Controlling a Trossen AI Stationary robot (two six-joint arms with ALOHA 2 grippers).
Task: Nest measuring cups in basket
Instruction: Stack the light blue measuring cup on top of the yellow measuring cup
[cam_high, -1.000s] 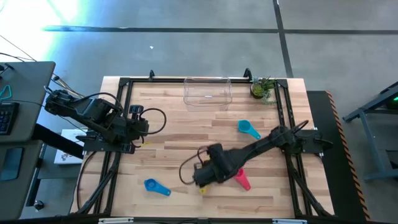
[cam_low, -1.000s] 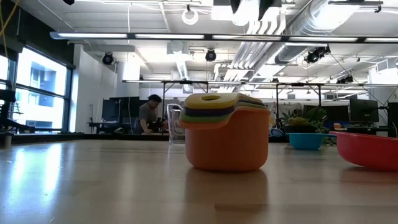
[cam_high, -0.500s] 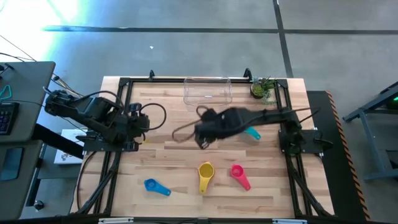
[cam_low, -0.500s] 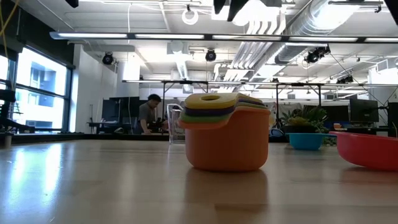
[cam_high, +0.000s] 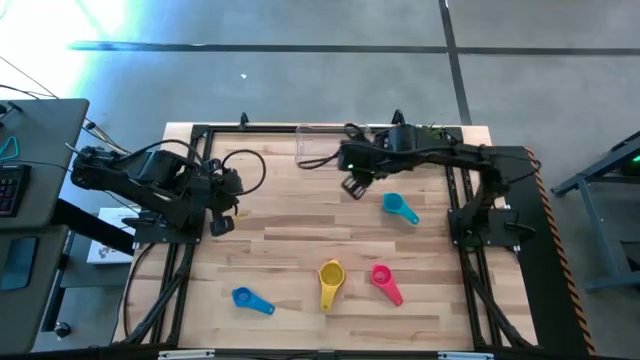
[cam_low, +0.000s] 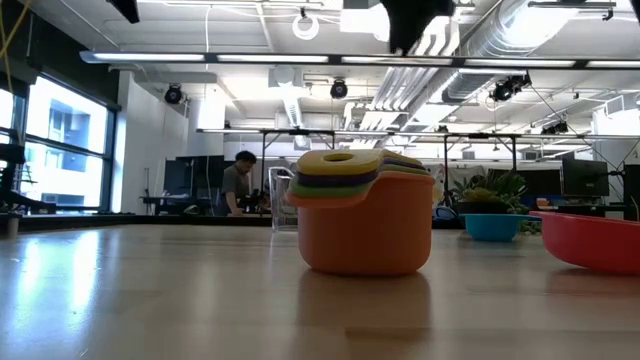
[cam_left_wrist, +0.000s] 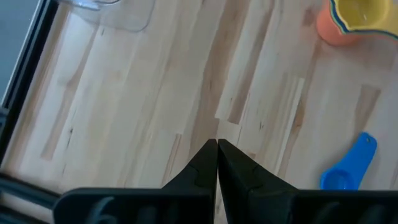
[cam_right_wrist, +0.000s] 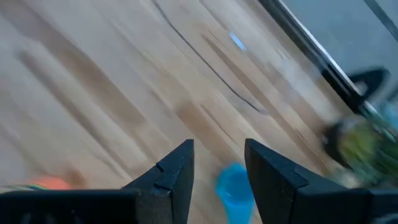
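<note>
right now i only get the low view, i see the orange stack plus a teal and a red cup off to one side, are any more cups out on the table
Observer: yes, a blue cup lies alone on the left arm's side of the stack.
Operator: where's the right tool
Observer: the right tool hangs open and empty between the basket and the teal cup.
Operator: anything in the basket
Observer: the part I can see from above holds no cups; the right arm covers the rest.
</note>
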